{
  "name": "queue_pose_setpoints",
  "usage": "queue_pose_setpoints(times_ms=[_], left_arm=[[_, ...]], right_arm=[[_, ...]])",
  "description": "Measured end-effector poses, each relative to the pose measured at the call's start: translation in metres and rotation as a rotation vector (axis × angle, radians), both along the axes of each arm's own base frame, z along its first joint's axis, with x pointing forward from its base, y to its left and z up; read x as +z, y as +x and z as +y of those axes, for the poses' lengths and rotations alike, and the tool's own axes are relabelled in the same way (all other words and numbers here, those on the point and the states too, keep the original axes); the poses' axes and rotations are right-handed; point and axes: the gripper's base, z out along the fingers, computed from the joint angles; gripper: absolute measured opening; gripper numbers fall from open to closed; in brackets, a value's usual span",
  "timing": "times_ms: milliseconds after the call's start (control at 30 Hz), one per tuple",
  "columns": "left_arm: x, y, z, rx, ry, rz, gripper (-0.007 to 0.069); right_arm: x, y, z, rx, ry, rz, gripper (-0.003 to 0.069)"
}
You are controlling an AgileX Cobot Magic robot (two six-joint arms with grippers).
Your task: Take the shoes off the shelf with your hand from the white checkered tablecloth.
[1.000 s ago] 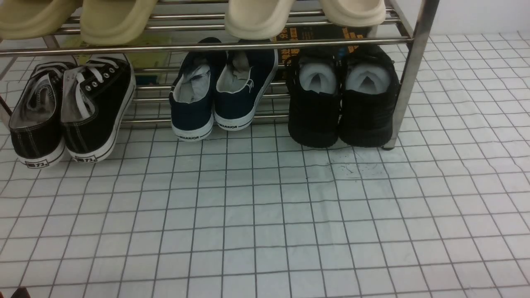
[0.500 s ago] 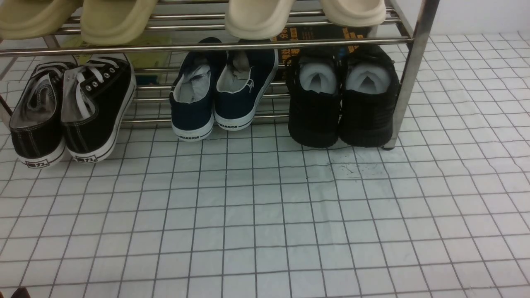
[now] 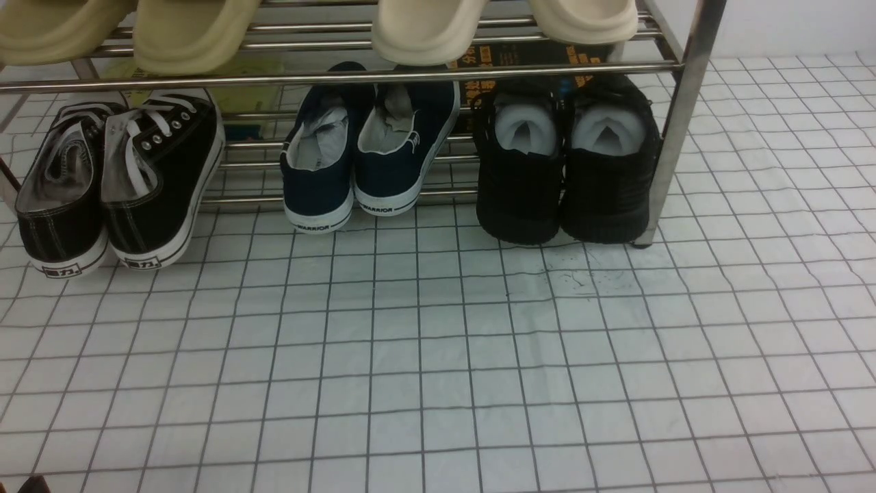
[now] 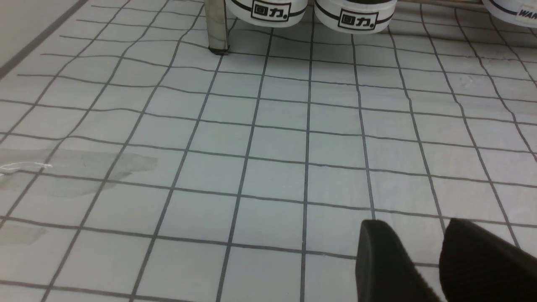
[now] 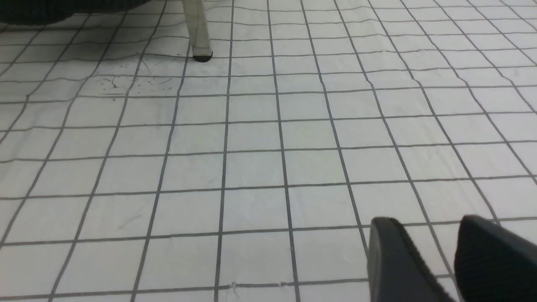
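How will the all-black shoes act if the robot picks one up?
The all-black shoes would probably bend a little, since their tops look like soft knit. The paper stuffing may help them keep their shape. They probably won't roll, standing on thick soles.

Front view faces shoe rack (image 3: 438, 74) from above; 3 views share tablecloth (image 3: 438, 356).
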Motion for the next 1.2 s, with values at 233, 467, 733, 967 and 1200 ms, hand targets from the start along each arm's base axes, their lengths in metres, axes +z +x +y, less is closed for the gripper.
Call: queue_pose_setpoints(times_ms=[233, 467, 733, 967, 1200], left_arm=[[0.000, 0.000, 0.000, 0.000, 0.000, 0.000, 0.0240], [0.000, 0.000, 0.000, 0.000, 0.000, 0.000, 0.0240], [0.000, 0.000, 0.000, 0.000, 0.000, 0.000, 0.0240], [0.000, 0.000, 0.000, 0.000, 0.000, 0.000, 0.0240], [0.000, 0.000, 0.000, 0.000, 0.000, 0.000, 0.0240]], right_arm=[[0.000, 0.000, 0.000, 0.000, 0.001, 0.000, 0.0239], [0.001, 0.000, 0.011, -0.040, 0.532, 0.018, 0.0239], [0.003, 0.000, 0.020, -0.057, 0.939, 0.052, 0.0239], [0.054, -0.004, 0.020, 0.058, 0.718, -0.075, 0.0151], [0.121, 0.029, 0.020, 0.067, 0.335, 0.394, -0.0010]])
